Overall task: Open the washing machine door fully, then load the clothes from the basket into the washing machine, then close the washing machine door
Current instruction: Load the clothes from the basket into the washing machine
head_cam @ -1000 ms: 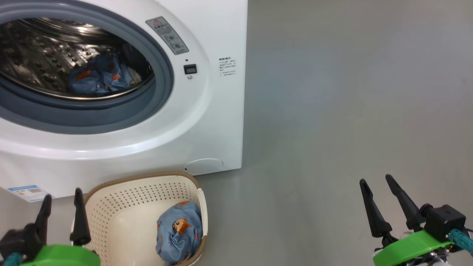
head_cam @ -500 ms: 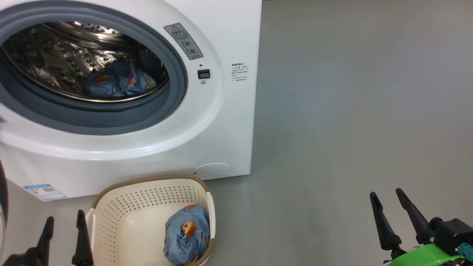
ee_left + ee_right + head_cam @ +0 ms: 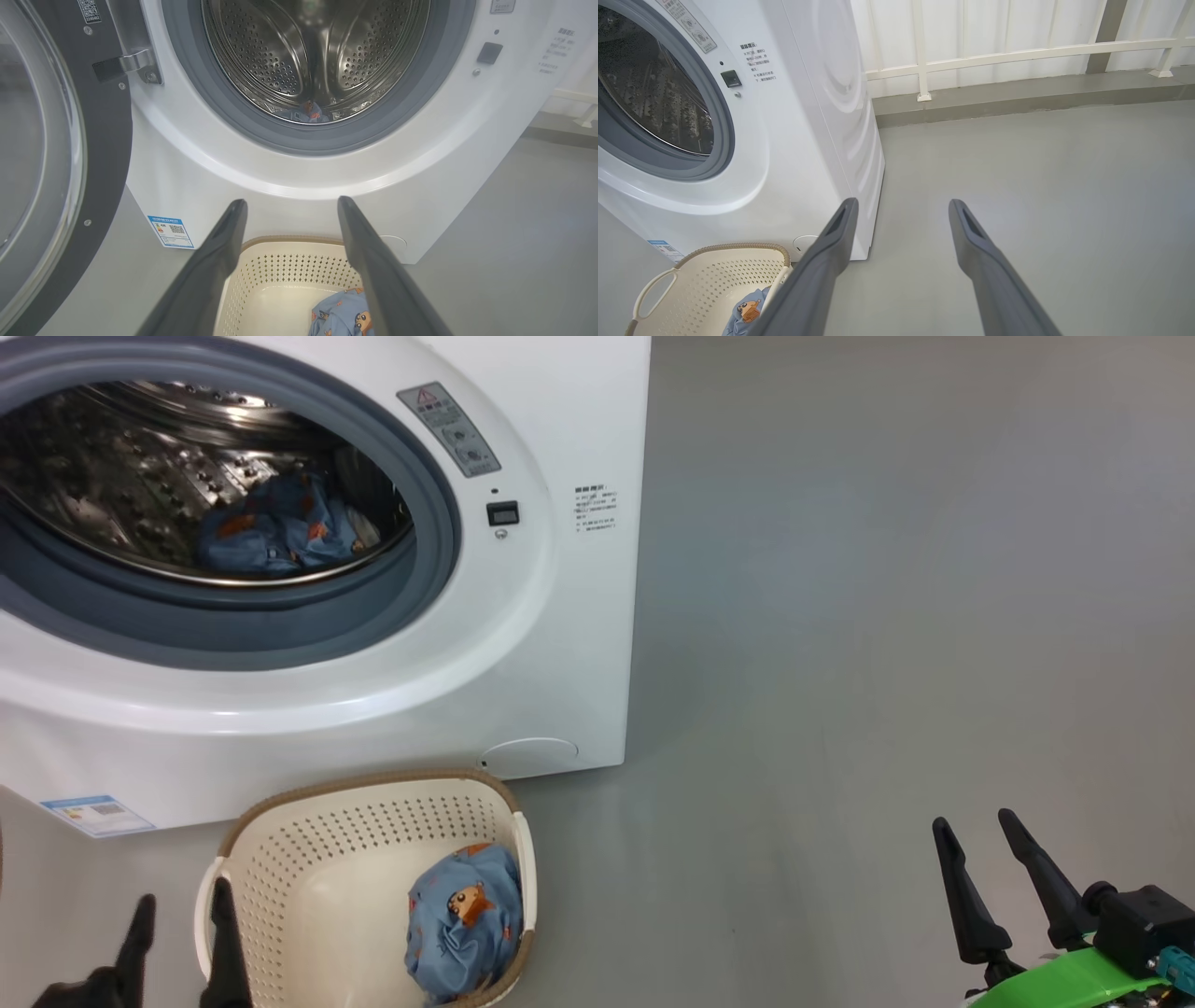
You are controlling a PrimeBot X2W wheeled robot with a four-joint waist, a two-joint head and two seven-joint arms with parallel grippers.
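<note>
loading is half done: one blue garment (image 3: 271, 527) lies in the drum (image 3: 280, 60) ahead of the open, empty left gripper (image 3: 290, 201), the other garment (image 3: 464, 919) in the basket (image 3: 373, 782) just below and right of it, so it must dip and pinch; the right gripper (image 3: 973, 819), also open and empty, hangs well aside.

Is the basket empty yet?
Not empty: one bundle of blue clothes lies in the basket, against its right wall.

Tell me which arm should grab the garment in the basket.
Left. The left gripper is open beside the basket, close to the garment; the right gripper, also open, sits far off to the side.
</note>
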